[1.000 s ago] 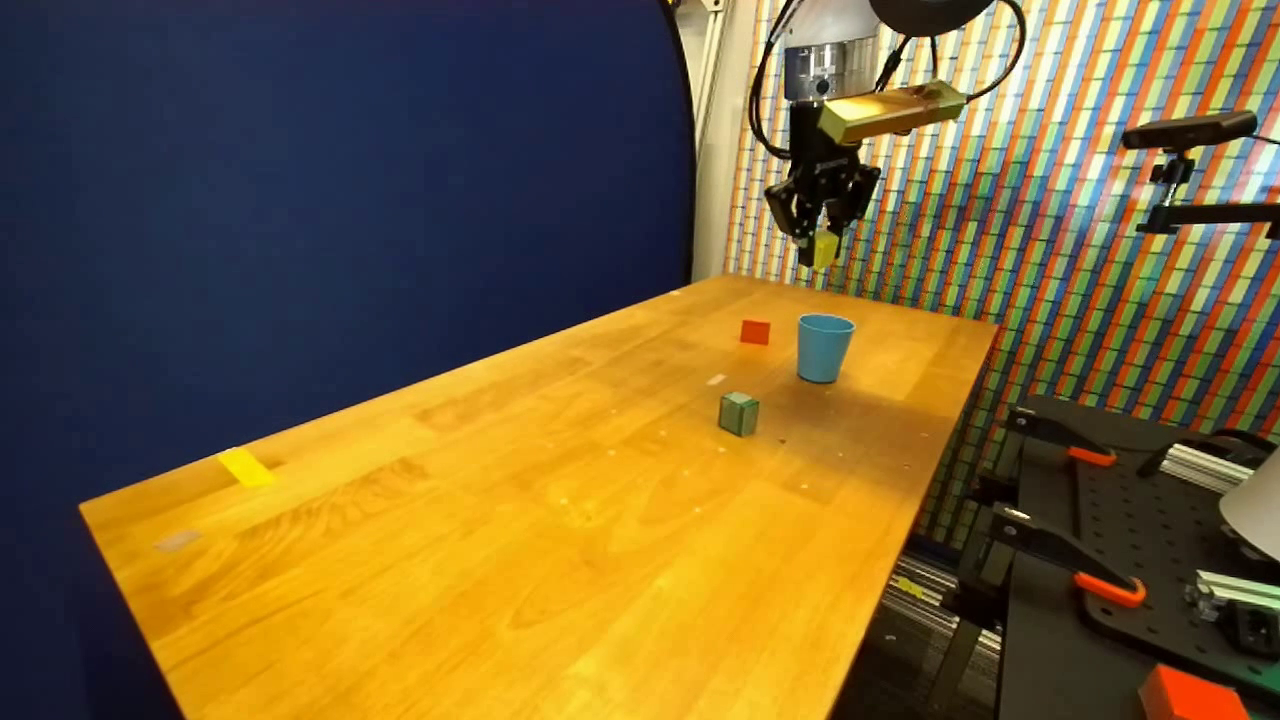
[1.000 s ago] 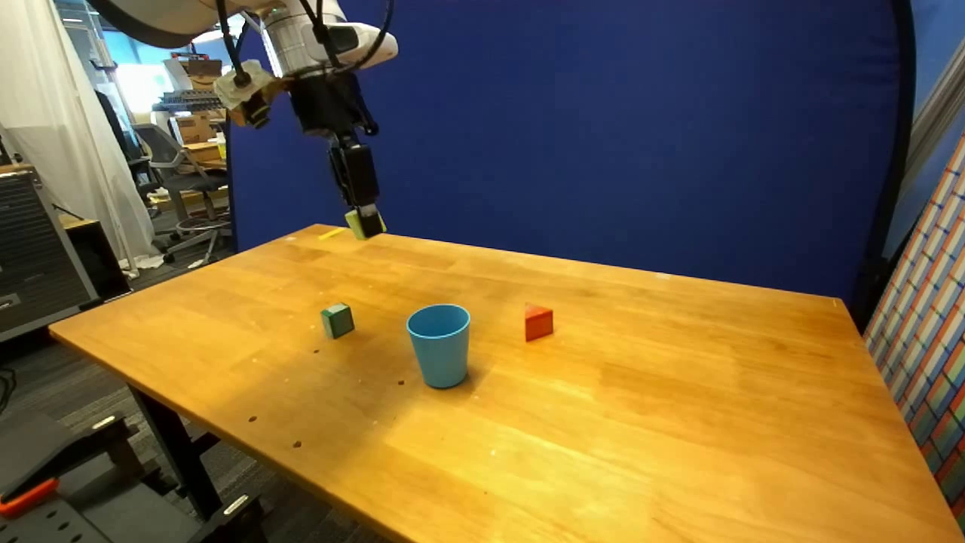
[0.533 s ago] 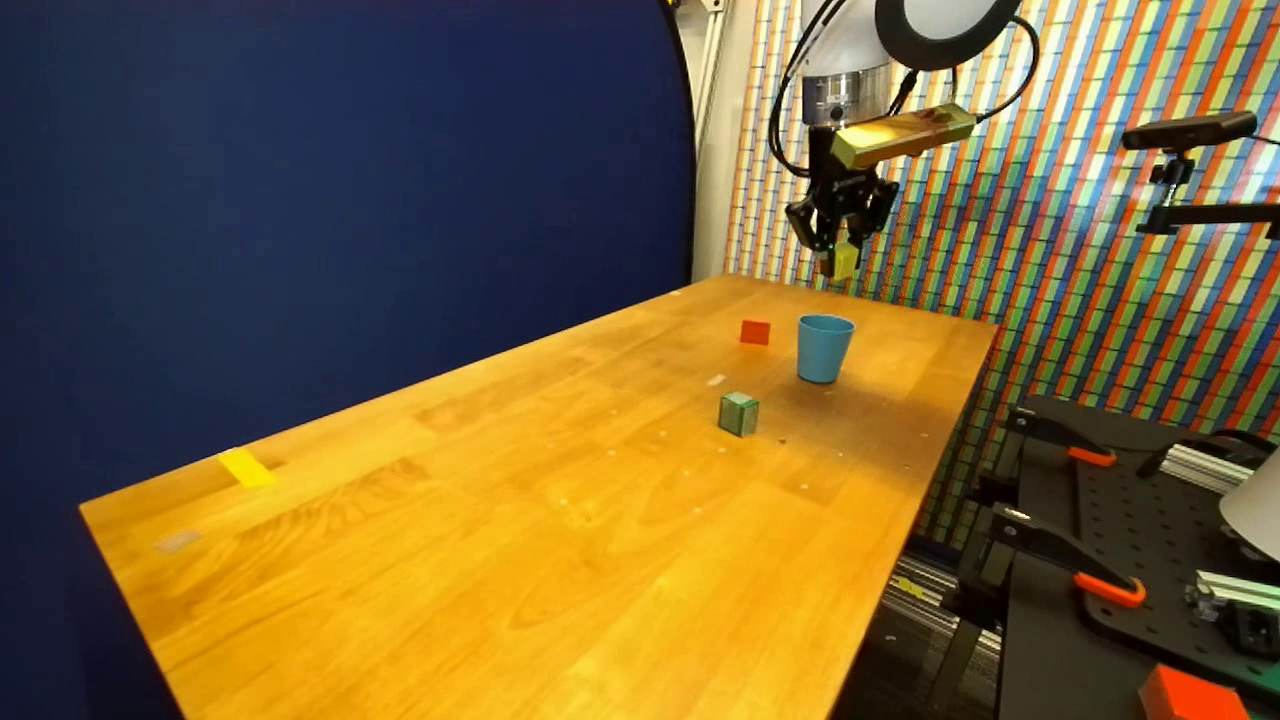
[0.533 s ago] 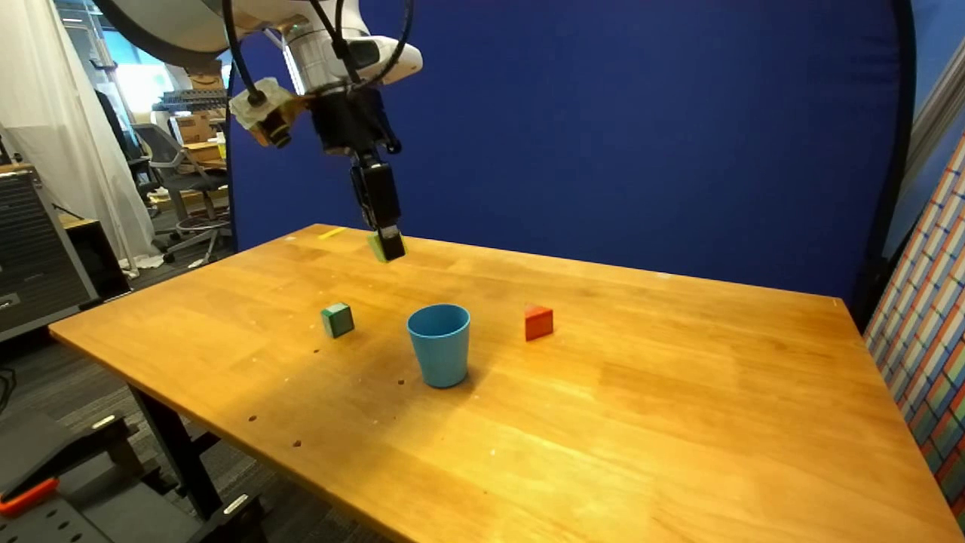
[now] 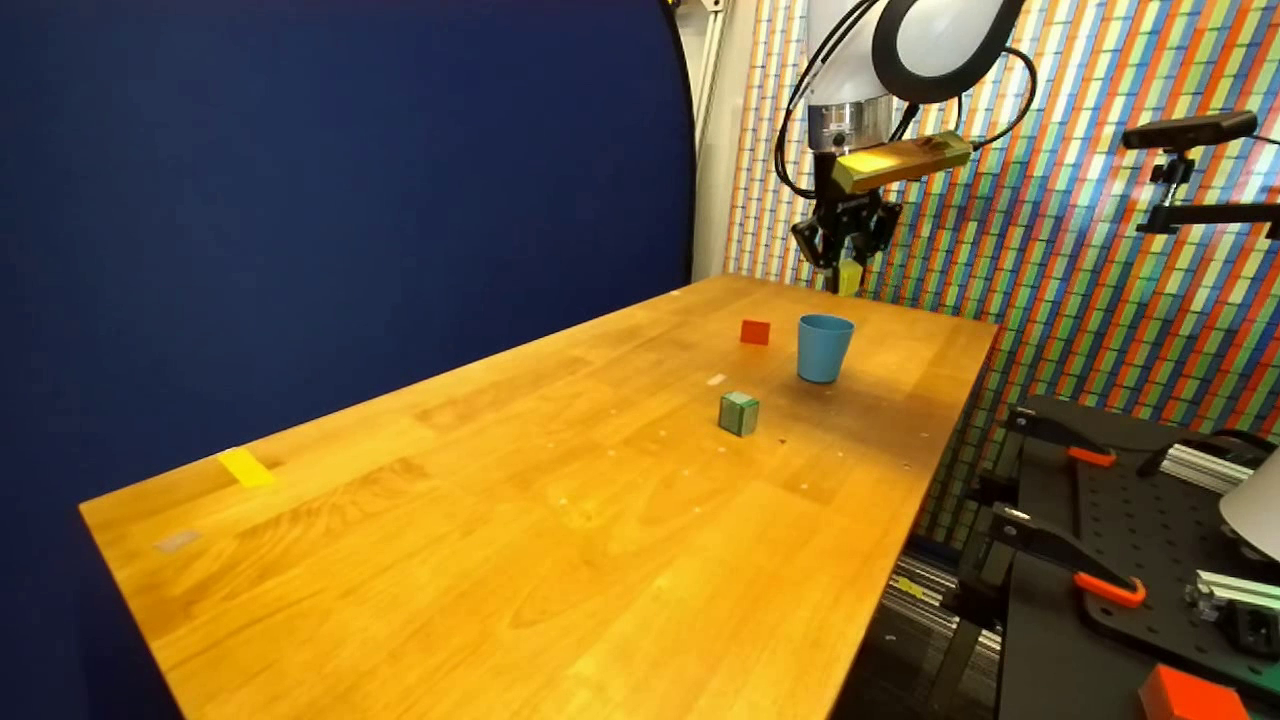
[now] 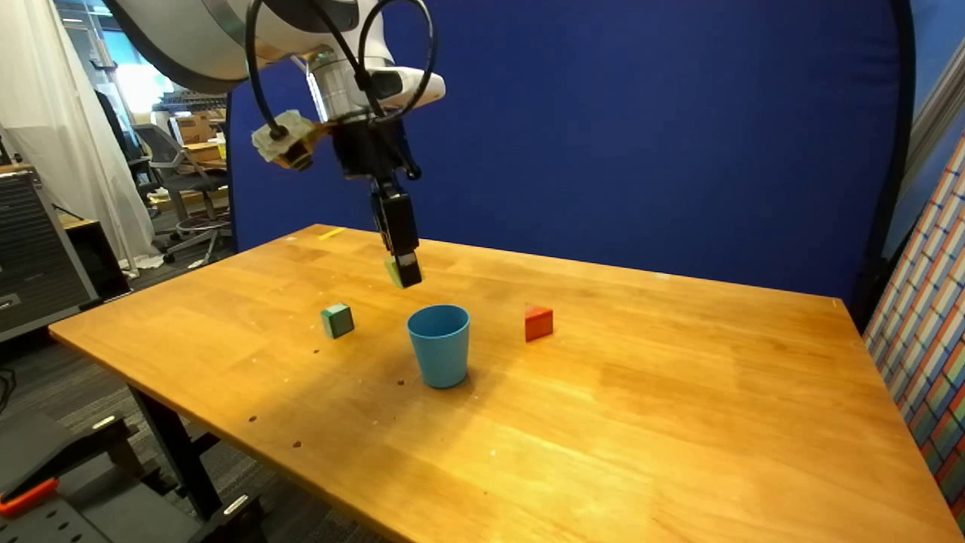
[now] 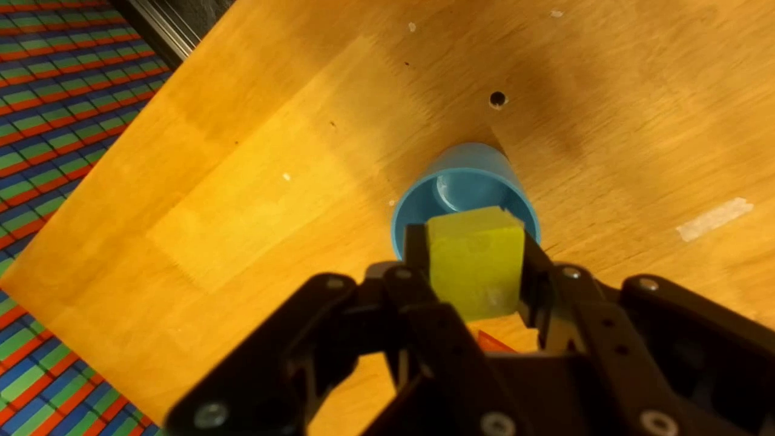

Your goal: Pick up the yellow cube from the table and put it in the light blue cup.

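Grip: the plain bright-yellow cube [image 5: 850, 278] is pinched by the black two-fingered gripper [image 7: 474, 257], its jaws parted only by the cube's width.
Cube's place: it is held in the air over the light-brown wooden table [image 6: 678, 407], above and apart from the round, tapered light-blue cup [image 6: 441, 353]; in the wrist view part of the cup's mouth is covered by it.
Cup rim: it could be struck by cube or finger, and the cup tipped, if the descent were made off-centre.
Release: if the cube were let go too early, it would likely be dropped onto the rim or beside the cup.
Gripper tilt: a slant is seen in an exterior view; by it, a cube corner might be caught on the rim.
Since a second ago: gripper and cube have been lowered and brought nearer the cup; the cup, the small red wedge-shaped block [image 6: 539, 323] and the small green block [image 6: 338, 321] have not been shifted.
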Robot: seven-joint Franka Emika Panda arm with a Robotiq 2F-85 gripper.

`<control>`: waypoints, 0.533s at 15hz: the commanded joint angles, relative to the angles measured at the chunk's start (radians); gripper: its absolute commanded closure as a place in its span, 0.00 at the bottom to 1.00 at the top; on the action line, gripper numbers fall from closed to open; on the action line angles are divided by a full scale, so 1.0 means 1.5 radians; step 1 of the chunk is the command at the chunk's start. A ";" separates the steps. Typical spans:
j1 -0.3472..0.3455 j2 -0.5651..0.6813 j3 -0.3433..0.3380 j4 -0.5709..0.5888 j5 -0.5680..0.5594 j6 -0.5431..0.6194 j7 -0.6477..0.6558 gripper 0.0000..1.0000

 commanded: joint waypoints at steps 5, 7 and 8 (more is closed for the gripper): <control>-0.006 0.051 -0.018 0.031 -0.012 0.047 0.005 0.40; -0.003 0.064 -0.021 0.038 -0.007 0.055 0.002 0.34; -0.003 0.066 -0.022 0.038 -0.001 0.060 -0.002 0.25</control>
